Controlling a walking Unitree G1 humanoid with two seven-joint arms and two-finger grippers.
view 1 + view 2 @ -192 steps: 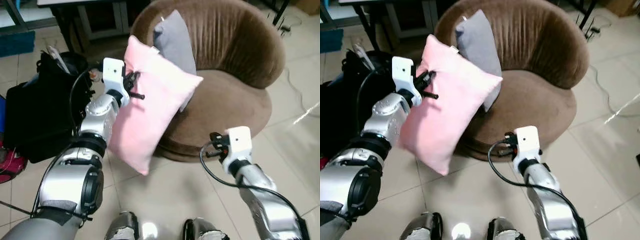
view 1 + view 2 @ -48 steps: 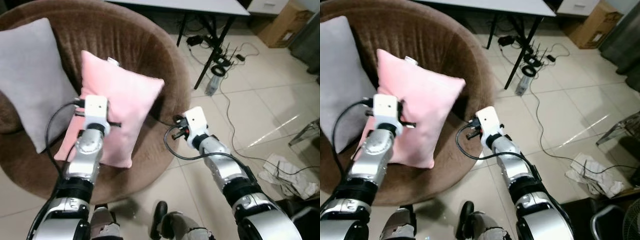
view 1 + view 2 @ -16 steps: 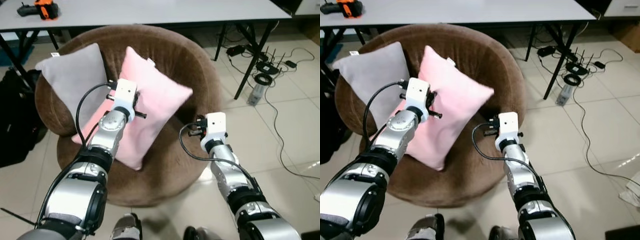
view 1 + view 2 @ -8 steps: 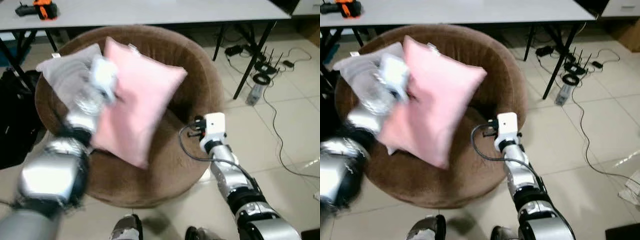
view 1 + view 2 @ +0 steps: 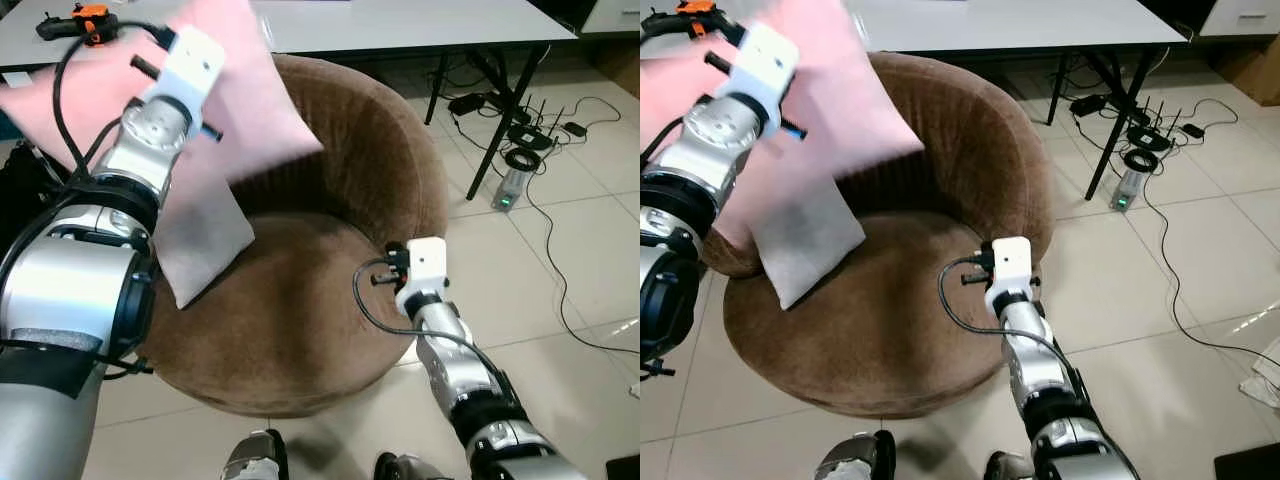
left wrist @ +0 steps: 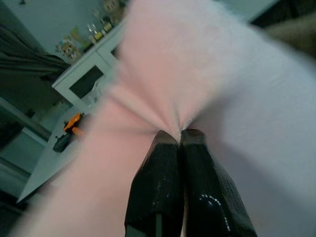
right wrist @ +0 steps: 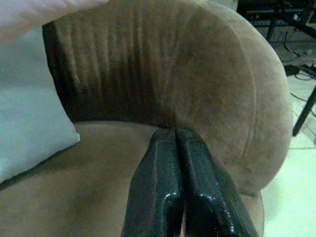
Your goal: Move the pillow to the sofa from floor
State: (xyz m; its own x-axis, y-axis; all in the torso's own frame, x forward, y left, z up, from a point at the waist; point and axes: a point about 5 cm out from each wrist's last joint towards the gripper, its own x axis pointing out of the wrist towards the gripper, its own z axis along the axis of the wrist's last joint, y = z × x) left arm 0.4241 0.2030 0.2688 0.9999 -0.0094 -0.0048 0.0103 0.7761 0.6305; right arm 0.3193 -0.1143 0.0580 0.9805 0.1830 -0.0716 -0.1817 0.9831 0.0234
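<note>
pinching the pink pillow [image 5: 250, 100] above the sofa [image 5: 330, 300], the left tool [image 6: 178, 134].

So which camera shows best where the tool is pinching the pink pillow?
The left wrist view: the left tool bunches the pink pillow right at its shut fingertips. The eye views show the pillow held high above the sofa; the arm covers the pinch.

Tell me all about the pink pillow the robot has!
The pink pillow is soft, square and plain, and looks like smooth fabric. The left claw is shut on a pinch of its cloth, which puckers into folds there. It is held up in the air, tilted, above the back of the round brown sofa, not resting on the seat. It hangs in front of the grey pillow that leans inside the sofa. Its edges look blurred.
</note>
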